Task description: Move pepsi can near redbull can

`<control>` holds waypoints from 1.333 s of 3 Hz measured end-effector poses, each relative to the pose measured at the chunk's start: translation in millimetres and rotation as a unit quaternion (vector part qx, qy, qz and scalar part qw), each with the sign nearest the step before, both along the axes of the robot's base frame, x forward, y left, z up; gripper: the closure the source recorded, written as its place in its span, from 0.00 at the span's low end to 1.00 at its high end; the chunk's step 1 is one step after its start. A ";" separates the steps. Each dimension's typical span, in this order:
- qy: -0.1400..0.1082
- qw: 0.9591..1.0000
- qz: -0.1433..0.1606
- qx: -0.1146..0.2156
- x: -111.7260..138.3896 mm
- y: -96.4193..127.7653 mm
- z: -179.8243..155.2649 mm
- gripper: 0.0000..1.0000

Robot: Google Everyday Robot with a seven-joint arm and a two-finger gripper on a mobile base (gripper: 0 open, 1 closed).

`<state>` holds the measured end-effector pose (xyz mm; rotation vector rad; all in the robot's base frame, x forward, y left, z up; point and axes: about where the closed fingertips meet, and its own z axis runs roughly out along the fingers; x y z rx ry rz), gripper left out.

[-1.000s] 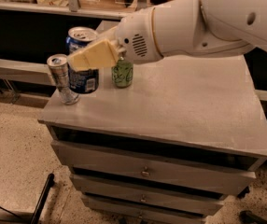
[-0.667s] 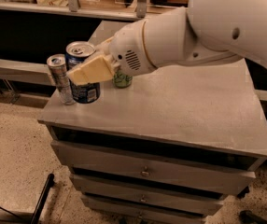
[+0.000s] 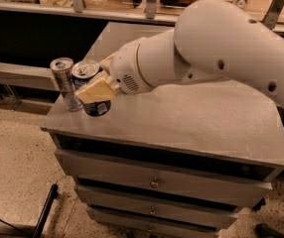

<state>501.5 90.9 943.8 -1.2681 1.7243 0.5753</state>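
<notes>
Your hand [image 3: 97, 91], clamped on the pepsi can [image 3: 85, 71], could tip the redbull can [image 3: 64, 82] just beside it off the worktop [image 3: 191, 123] edge.

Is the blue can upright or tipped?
Upright: the pepsi can is parallel to the redbull can, silver top up, end effector gripping its middle.

Nothing here can be read as a word, brand or number. The pale marks on the pepsi can [image 3: 97, 108] are too blurred to make out, and the redbull can [image 3: 66, 85] just beside it shows only blank panels. The hand [image 3: 95, 89] grips the pepsi can at the tabletop's [image 3: 196, 120] front left corner, and it bears no legible marking either.
</notes>
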 end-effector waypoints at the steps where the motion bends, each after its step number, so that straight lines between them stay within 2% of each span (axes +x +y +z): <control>1: 0.003 1.000 0.009 -0.007 5.8 0.6 -15.7 0.82; 3: 0.024 0.999 0.025 0.001 1.2 12.2 -35.4 0.35; 4: 0.018 1.000 0.012 0.002 9.7 4.6 -31.7 0.12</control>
